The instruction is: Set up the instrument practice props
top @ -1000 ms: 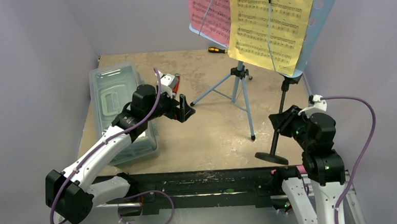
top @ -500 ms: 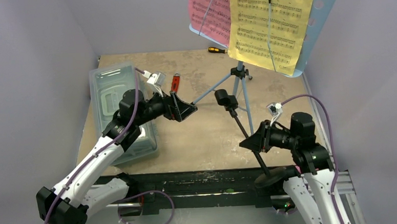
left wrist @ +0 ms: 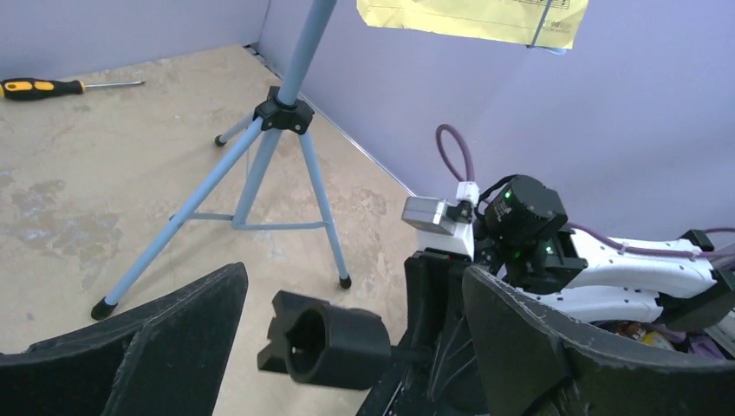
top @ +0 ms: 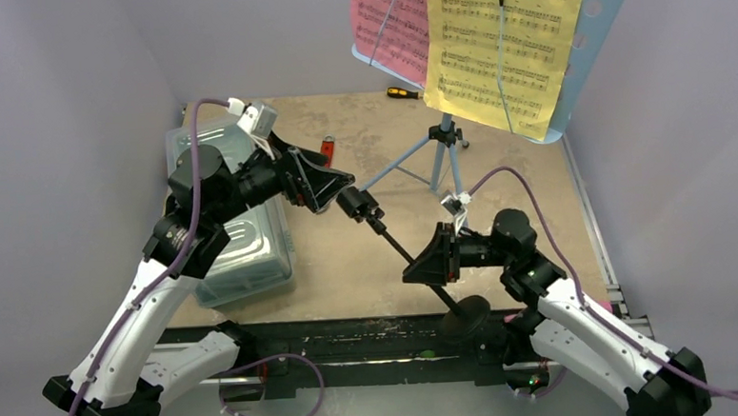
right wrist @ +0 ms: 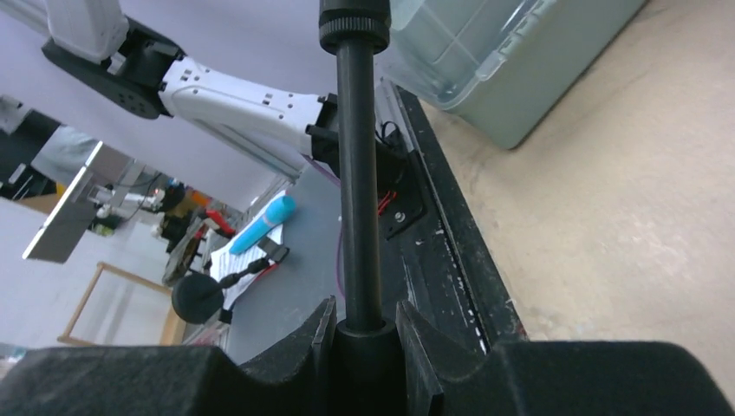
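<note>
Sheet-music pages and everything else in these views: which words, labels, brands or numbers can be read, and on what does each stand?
Yellow sheet-music page: printed staves of notes, too small to read.
Pink sheet-music page: printed staves, too small to read.
Clear lidded box: no legible label.
No other word, brand or number can be read in any view.

so the left arm (top: pixel 150 296) goes up and forward from its base, then bends so the left gripper (top: pixel 338 194) points across at the other arm. Its jaws are spread wide with nothing pinched. The top end of the mic stand (top: pixel 394 242) sits in the gap between the fingers (left wrist: pixel 156 347), not touching either one as far as I can tell. The right arm (top: pixel 581 321) lies low with its forearm angled inward. The right gripper (top: pixel 422 259) faces its partner, clamped round the stand's pole, which runs straight out past the fingertips (right wrist: pixel 217 381).
</note>
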Available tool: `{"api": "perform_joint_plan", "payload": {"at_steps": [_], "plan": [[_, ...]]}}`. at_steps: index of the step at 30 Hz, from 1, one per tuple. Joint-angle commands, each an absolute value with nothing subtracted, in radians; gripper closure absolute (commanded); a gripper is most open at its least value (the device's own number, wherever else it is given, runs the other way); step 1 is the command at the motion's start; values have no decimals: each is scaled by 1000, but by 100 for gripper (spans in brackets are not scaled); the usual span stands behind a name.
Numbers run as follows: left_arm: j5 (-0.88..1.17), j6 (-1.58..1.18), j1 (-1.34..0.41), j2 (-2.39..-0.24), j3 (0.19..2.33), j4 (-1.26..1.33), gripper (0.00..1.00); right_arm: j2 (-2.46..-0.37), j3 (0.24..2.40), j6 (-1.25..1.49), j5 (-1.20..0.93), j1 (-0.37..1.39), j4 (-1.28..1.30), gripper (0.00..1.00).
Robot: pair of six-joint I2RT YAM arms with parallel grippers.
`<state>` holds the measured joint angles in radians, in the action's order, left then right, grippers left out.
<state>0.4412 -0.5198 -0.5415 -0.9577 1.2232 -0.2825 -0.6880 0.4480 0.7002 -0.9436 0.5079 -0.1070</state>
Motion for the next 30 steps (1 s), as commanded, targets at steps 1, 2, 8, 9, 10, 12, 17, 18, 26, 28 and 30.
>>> {"api": "perform_joint_plan", "payload": {"at_steps": [1,2,8,9,10,12,17,18,26,28,30], "plan": [[430,-476,-540,-951,1269,-354,5,-776,377,756,-799,614,-684,100],[432,-477,-540,-951,1273,-356,6,-821,363,733,-771,633,-773,100],[327,-440,-540,-938,1348,-479,7,-1161,433,532,-689,746,-1163,100],[298,-436,-540,-930,1367,-502,7,-1211,430,506,-658,755,-1249,100],[272,-427,-540,-923,1387,-530,7,-1260,424,485,-620,764,-1347,100],[230,-411,-540,-907,1427,-588,7,-1353,416,431,-528,785,-1576,100],[134,-393,-540,-857,1491,-675,6,-1608,468,291,-407,816,-1841,100],[114,-392,-540,-850,1502,-689,6,-1643,495,269,-381,825,-1841,100],[-11,-363,-540,-809,1610,-797,4,-1830,700,138,-213,878,-1845,100],[-35,-359,-540,-799,1611,-809,4,-1859,744,133,-204,886,-1845,100],[-43,-358,-540,-796,1608,-814,4,-1886,781,121,-181,897,-1845,100]]}}
